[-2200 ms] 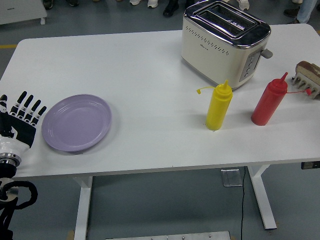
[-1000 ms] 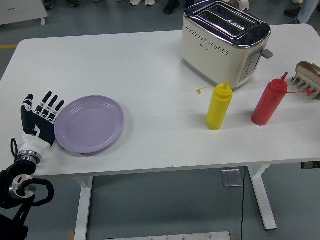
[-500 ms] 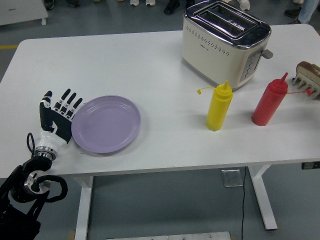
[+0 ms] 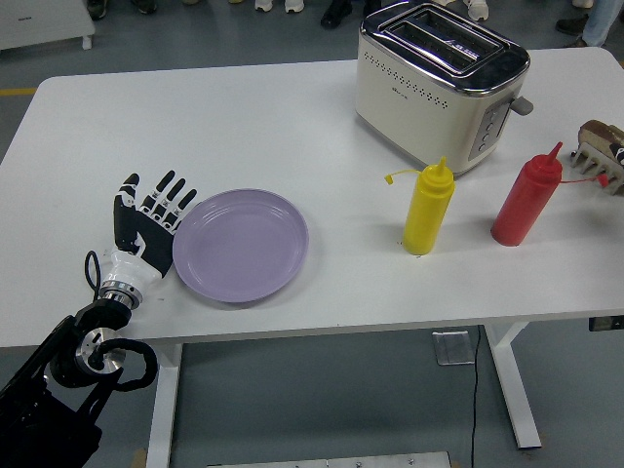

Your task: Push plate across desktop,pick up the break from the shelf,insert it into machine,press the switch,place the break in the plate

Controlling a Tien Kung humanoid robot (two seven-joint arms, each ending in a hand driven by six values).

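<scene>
From the head view, the left hand (image 4: 148, 226) shows its broad face at the table's left side, fingers straight and slightly spread, flat against the left rim of the lavender plate (image 4: 242, 245) and gripping nothing. The plate lies flat on the white table (image 4: 244, 117), left of centre and well apart from the cream toaster (image 4: 439, 83) at the far right. It looks rigid, light and smooth-bottomed, so I'd judge it slides easily under a push low on its rim; push too high and it could tip or skate off line. A yellow squeeze bottle (image 4: 426, 208) and a red squeeze bottle (image 4: 526, 198) stand in front of the toaster. The bread on its rack (image 4: 604, 151) sits at the right edge. The right hand is only just in sight, by the bread.
</scene>
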